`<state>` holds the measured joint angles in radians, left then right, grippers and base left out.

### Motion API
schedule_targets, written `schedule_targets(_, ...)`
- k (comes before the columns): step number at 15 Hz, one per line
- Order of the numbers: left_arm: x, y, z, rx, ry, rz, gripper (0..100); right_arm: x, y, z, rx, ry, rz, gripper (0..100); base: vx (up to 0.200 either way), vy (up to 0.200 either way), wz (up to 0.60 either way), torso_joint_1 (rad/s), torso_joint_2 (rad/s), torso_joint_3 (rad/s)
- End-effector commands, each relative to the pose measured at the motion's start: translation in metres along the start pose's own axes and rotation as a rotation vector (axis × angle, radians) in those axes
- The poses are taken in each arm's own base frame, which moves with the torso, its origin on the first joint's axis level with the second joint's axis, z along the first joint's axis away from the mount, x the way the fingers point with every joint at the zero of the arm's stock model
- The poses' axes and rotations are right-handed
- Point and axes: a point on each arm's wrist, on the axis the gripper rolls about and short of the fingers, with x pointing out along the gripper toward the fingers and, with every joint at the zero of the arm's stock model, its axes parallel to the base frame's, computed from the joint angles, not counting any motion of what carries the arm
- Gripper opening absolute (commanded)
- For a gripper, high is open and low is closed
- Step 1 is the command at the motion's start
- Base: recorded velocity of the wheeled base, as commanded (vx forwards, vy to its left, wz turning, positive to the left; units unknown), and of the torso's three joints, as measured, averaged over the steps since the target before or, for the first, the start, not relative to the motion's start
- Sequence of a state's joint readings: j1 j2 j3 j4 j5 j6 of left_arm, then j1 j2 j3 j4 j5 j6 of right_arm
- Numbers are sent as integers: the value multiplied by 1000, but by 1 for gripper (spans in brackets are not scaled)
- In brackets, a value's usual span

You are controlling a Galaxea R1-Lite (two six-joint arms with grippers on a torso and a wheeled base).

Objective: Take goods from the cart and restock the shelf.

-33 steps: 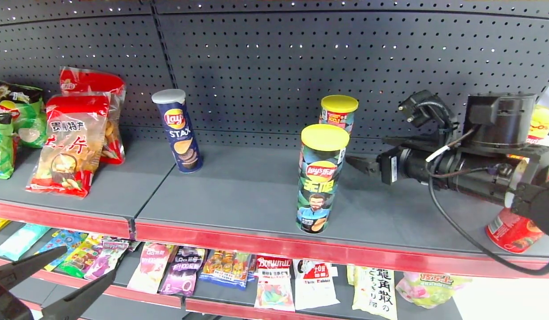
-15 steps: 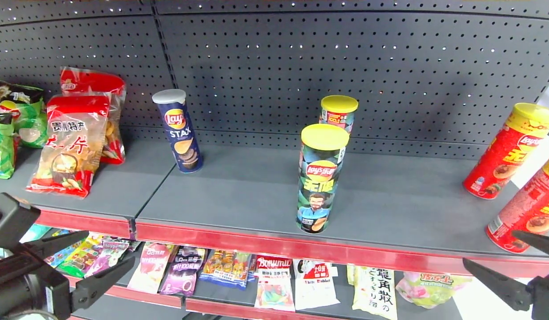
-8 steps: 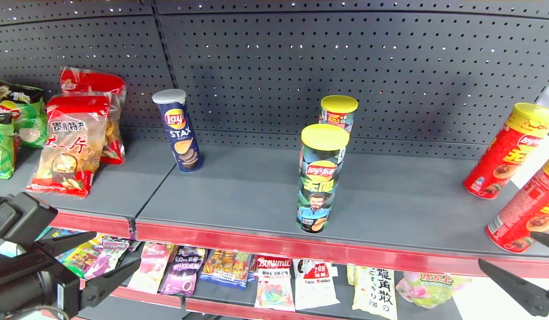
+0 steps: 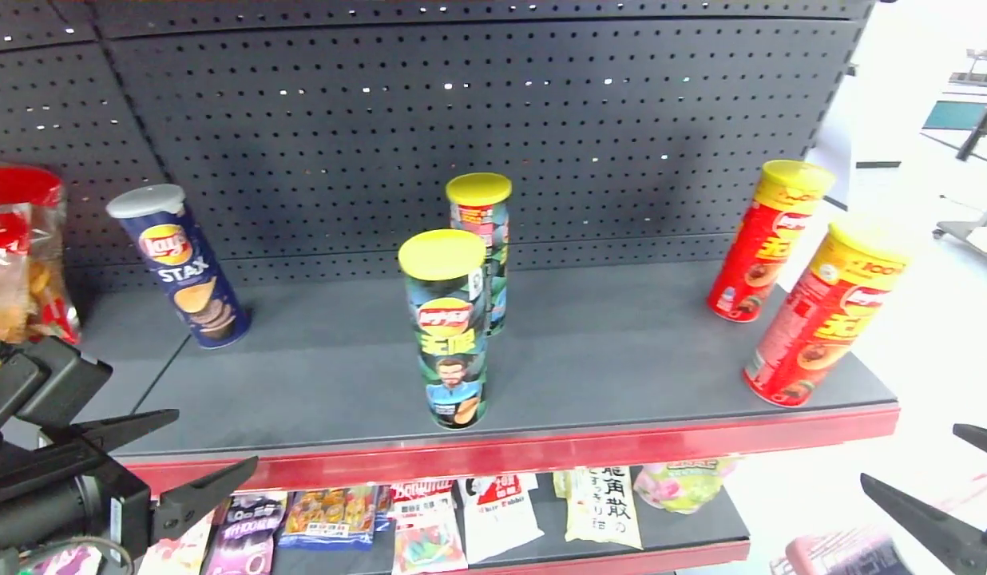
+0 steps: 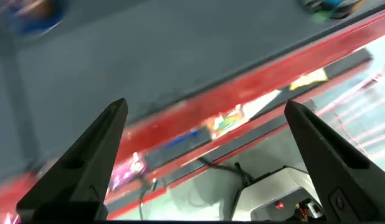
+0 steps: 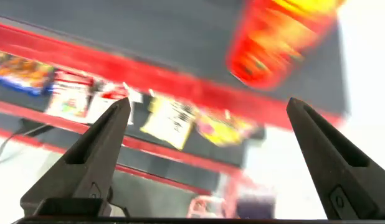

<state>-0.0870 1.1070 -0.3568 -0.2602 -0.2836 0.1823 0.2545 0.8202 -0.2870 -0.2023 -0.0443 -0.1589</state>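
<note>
Head view. We log the shelf (image 4: 621, 359), grey with a red front lip, against a pegboard (image 4: 461, 104). Five cans stand on it.
- The blue can (image 4: 182, 267) stands towards the left end, close to the back.
- The front green can (image 4: 449, 335) stands mid-shelf near the front edge. The rear green can (image 4: 481, 231) is directly behind it, partly hidden.
- The rear red can (image 4: 761, 243) stands at the right end near the back. The front red can (image 4: 821, 319) sits by the front right corner.
- Bags (image 4: 22, 247) sit at the far left.
- Below is a lower shelf (image 4: 701, 519) with packets (image 4: 493, 519) along its front.
- The left gripper (image 4: 217, 436) hangs in front of the red lip at the left end, fingers spread and empty.
- The right gripper (image 4: 907, 453) hangs off the right end, below the front red can and apart from it. Its fingers are spread, with nothing between them.

Left wrist view. The left gripper (image 5: 206, 104) is wide apart and holds nothing. Beyond it we see the shelf (image 5: 149, 56) top and red lip, both blurred.

Right wrist view. The right gripper (image 6: 208, 102) is likewise released and empty. Past it the front red can (image 6: 280, 37) stands close to the red lip of the shelf (image 6: 118, 62). The packets (image 6: 174, 121) hang beneath. All of it is blurred.
</note>
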Motion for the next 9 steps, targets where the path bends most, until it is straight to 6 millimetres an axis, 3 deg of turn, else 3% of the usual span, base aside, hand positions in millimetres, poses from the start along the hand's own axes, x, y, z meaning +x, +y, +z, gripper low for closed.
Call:
schedule_targets(1, 0, 0, 1, 2, -2, -3, 100, 1, 0, -1, 0, 8, -6, 100, 0, 0, 0, 0, 0, 0)
schedule_targets(5, 6, -9, 12, 22, -13, -77, 100, -1, -6, -10, 41, 30, -88, 100, 0, 0, 0, 0, 0, 0)
schedule_targets(9, 23, -4, 18, -53, 41, 4, 100, -15, -4, -18, 102, -28, -74, 100, 0, 0, 0, 0, 0, 0)
